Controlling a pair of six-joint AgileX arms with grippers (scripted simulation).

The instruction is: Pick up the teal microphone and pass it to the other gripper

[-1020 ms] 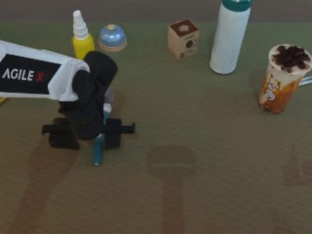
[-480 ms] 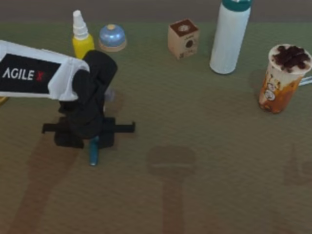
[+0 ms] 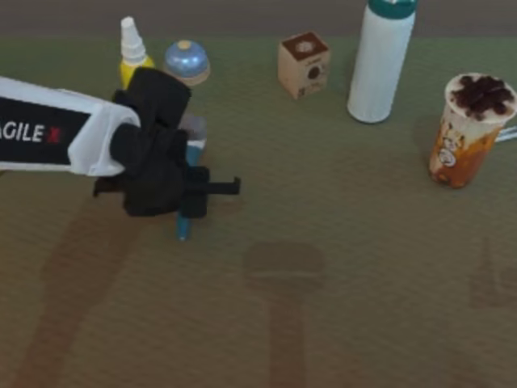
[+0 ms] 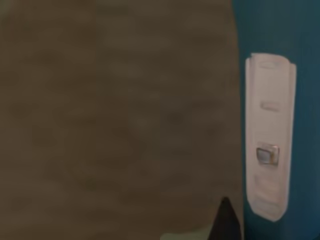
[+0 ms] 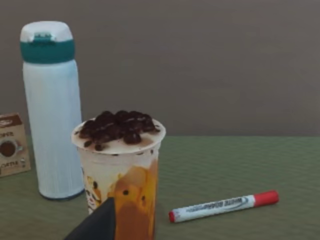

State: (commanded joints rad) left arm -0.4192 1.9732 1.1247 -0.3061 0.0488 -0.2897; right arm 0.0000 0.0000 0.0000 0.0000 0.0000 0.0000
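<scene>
Top view: left gripper [image 3: 187,192] clamped on the teal microphone [image 3: 189,187] at 9 o'clock on the green table [image 3: 347,267]; yellow bottle [image 3: 131,53] and bell [image 3: 187,61] crowd its 12 o'clock, open room toward 4.
Left wrist view: the microphone's white switch panel [image 4: 269,135], close up.
Right wrist view: cup [image 5: 120,167], white bottle [image 5: 51,107], red marker [image 5: 222,206]; right gripper's state can't be told.

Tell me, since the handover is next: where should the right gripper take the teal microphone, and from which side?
Probably its bare teal tail, approached from the table's right. The left gripper covers the middle of the teal microphone, so only that end is free.
</scene>
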